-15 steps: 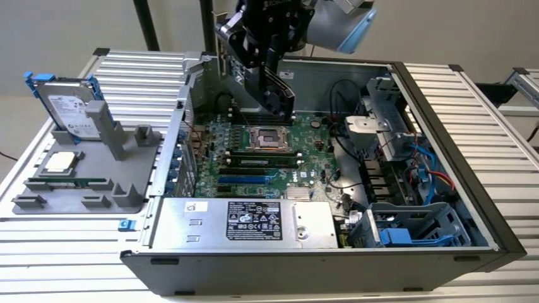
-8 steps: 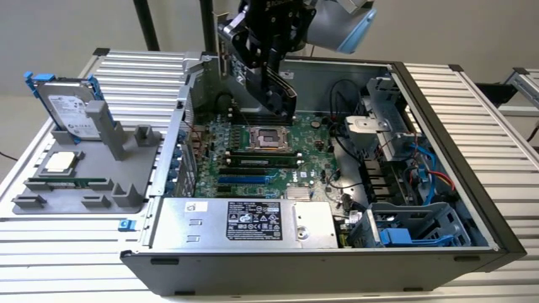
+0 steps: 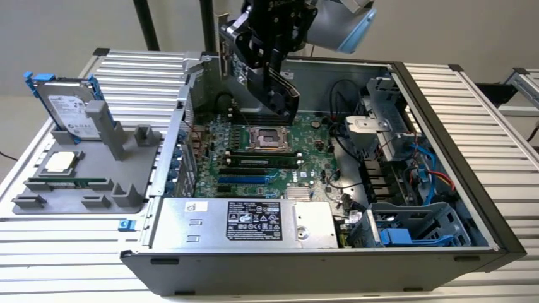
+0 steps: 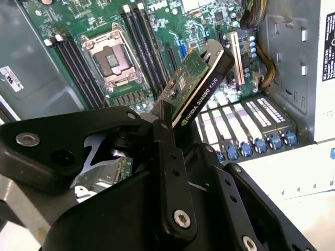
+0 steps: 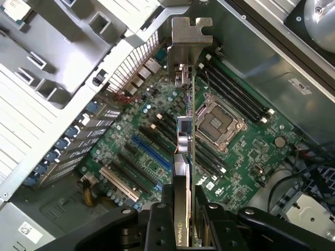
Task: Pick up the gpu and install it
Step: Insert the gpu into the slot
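The pincer (image 3: 265,53) is hanging over the open computer case (image 3: 455,126) in the exterior view, pinching the gpu (image 3: 284,98) around its middle. The card is hovering about level above the motherboard (image 3: 252,158), its bracket at the left, clear of the board. The blue expansion slots (image 3: 244,180) are lying lower in that picture, toward the power supply (image 3: 244,221).

In the second wrist view the gripper (image 4: 159,123) is pressing its black fingers (image 4: 168,157) onto the middle of the gpu (image 4: 201,86), the green face and black shroud stretching away from it over the board.

In the first wrist view the gpu (image 5: 184,141) is showing edge-on, running straight out from the pincer (image 5: 183,209) to its silver bracket (image 5: 191,31). The blue slot (image 5: 152,154) is sitting apart from that line and slanting across it, so I judge the card is not lined up with it yet.
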Controlling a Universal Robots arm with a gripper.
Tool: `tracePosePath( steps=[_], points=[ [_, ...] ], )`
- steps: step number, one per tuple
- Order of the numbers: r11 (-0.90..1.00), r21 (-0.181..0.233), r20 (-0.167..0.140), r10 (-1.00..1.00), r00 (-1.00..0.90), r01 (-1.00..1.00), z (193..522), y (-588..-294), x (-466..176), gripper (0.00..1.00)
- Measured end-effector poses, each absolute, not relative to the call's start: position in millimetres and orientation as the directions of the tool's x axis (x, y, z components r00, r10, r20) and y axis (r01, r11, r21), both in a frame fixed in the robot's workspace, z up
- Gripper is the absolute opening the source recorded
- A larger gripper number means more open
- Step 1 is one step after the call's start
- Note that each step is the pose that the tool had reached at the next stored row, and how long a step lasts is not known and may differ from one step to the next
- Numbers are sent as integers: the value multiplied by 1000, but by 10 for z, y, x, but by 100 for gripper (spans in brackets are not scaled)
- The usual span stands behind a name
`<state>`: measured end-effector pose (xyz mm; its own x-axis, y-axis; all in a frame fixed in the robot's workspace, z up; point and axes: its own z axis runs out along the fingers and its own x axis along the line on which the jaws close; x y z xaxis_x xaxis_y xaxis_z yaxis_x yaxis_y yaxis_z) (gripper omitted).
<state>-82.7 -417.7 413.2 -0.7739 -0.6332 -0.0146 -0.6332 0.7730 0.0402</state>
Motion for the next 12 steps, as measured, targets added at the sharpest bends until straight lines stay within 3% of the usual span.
tracePosePath(
  steps=[12],
  points=[
    [743,40,-15,-669,-744,-669,4132,-4177,-807,0]
  ],
)
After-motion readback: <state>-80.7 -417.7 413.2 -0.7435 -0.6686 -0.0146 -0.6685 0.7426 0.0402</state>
